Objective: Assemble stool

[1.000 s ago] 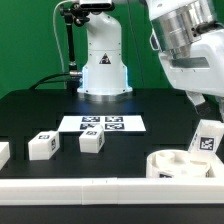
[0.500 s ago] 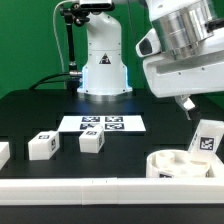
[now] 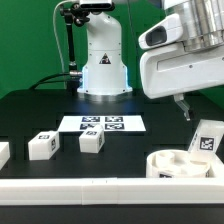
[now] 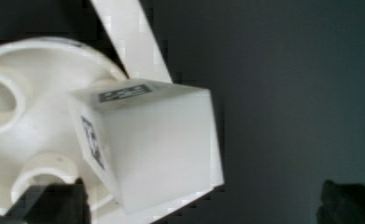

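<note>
White seat (image 3: 165,168) lies on the black desk (image 3: 40,110), with one tagged leg (image 3: 207,137) upright at its rim. A second leg (image 3: 91,141) and a third leg (image 3: 42,145) stand well apart from the seat, toward the exterior view's left. The pincer (image 4: 197,205) hangs above the seat, spread wide, grasping nothing.

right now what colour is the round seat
Plain white seat, clearest in the exterior view.
</note>
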Tool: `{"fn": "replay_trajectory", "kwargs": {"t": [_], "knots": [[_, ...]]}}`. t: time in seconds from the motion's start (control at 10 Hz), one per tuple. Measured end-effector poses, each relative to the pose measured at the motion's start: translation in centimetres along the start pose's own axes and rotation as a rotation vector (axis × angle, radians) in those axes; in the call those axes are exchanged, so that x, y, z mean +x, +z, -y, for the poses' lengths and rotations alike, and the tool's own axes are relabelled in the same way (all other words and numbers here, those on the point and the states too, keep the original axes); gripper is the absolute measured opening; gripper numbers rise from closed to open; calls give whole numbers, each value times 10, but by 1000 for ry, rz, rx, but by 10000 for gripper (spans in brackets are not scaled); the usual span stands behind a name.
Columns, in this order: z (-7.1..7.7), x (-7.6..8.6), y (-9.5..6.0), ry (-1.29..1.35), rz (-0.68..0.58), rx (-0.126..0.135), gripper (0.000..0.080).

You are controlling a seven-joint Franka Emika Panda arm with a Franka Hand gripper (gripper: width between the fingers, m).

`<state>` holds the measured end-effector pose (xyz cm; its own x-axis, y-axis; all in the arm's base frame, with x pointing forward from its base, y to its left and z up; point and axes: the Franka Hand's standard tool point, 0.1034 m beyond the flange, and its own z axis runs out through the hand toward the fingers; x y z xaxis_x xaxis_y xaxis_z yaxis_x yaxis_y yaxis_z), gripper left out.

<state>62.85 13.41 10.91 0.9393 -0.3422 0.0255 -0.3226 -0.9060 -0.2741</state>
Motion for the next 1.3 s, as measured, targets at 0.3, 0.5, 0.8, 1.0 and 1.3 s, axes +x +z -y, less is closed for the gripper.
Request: {"fn": "replay_trajectory", "kwargs": {"t": [0.3, 0.5, 0.8, 1.0, 1.3], "knots": [[-1, 0, 1, -198, 1, -1, 648], [-2, 1, 3, -431, -35, -13, 648], [-3, 1, 5, -752, -45, -47, 648], [0, -1, 6, -974, -36, -86, 648], [-3, 0, 6, -1178, -23, -111, 648]]}}
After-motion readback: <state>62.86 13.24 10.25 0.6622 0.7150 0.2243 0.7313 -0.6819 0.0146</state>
